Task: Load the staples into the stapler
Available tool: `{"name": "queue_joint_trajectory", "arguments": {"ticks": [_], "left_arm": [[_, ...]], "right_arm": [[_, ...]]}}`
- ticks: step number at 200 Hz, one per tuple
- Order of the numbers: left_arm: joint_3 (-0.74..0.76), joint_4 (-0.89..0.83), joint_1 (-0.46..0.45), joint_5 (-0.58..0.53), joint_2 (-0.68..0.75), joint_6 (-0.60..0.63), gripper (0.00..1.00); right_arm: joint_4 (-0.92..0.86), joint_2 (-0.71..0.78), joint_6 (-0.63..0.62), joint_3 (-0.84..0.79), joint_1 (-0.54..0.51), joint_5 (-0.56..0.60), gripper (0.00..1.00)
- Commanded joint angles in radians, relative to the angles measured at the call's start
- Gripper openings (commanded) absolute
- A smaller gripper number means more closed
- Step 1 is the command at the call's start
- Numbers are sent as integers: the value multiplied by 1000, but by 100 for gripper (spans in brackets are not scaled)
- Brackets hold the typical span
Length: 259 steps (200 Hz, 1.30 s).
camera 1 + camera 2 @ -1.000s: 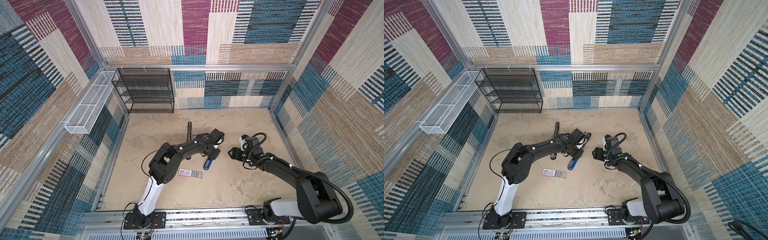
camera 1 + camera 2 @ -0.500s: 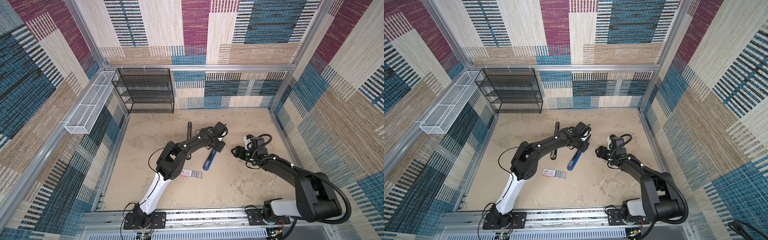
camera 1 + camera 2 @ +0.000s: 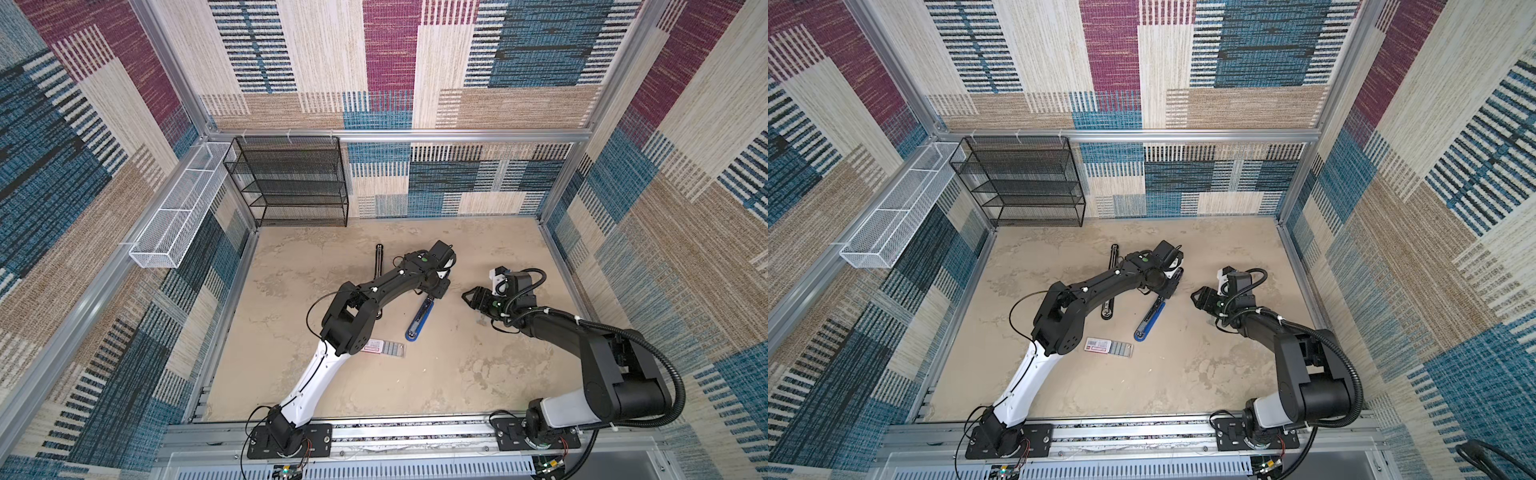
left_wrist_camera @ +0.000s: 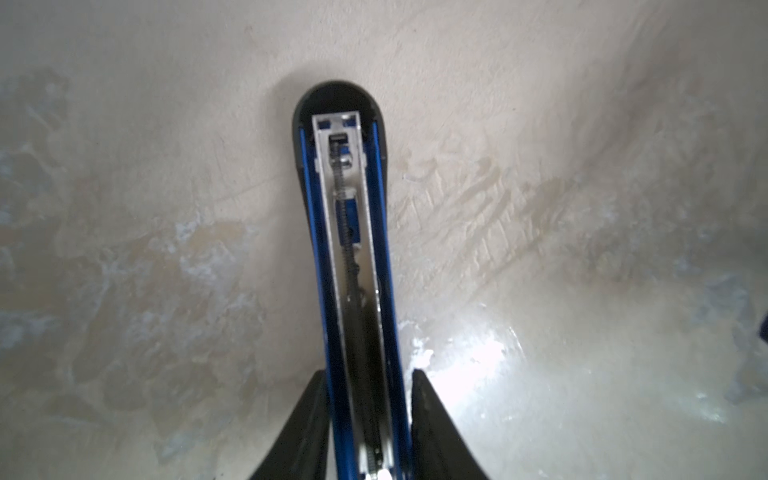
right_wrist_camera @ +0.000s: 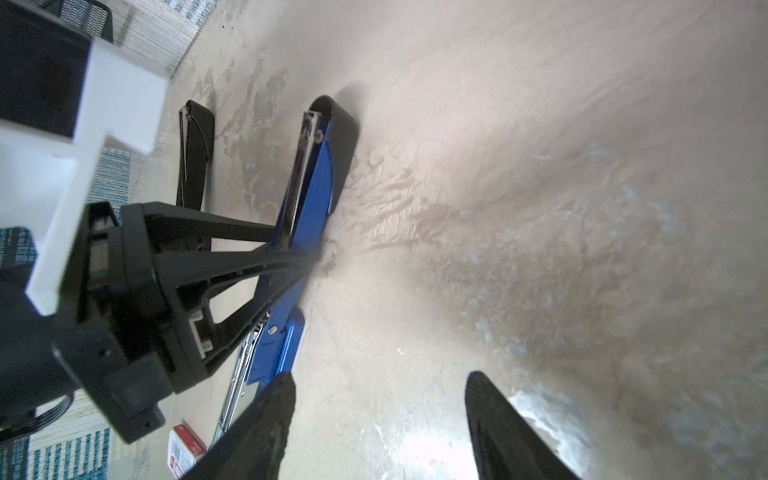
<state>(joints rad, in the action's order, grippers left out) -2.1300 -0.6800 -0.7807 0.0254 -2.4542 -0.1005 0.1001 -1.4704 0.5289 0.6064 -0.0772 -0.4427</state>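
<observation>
Stapler [image 3: 419,320], blue, lies opened on the table [image 3: 457,374] near the middle, magazine channel facing up; left gripper [image 3: 433,294] is closed on its two sides, toward the end farther from the front rail; right gripper [image 3: 467,296], jaws apart and empty, hangs just right of it. Staples [image 3: 384,348] lie in their tray with the card box, nearer the front rail, apart from the stapler.
</observation>
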Motion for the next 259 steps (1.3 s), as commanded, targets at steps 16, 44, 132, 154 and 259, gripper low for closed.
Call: {"name": "queue_joint_trajectory", "arguments": {"ticks": [16,44,132,154,259], "left_arm": [[-8,-18,0,33,5,13,20],[-5,-18,-5,57,23,5,15],[36,20,-41,114,73,-7,14],[39,24,-49,125,69,-7,14],[55,51,-71,145,51,-10,32]], "right_arm": [[188,-59,77,2,40,-117,80],[337,-140,153,5,66,-215,82],[687,-355,370,42,82,-328,82],[726,-394,406,58,82,-337,81],[834,-486,466,62,85,-363,57]]}}
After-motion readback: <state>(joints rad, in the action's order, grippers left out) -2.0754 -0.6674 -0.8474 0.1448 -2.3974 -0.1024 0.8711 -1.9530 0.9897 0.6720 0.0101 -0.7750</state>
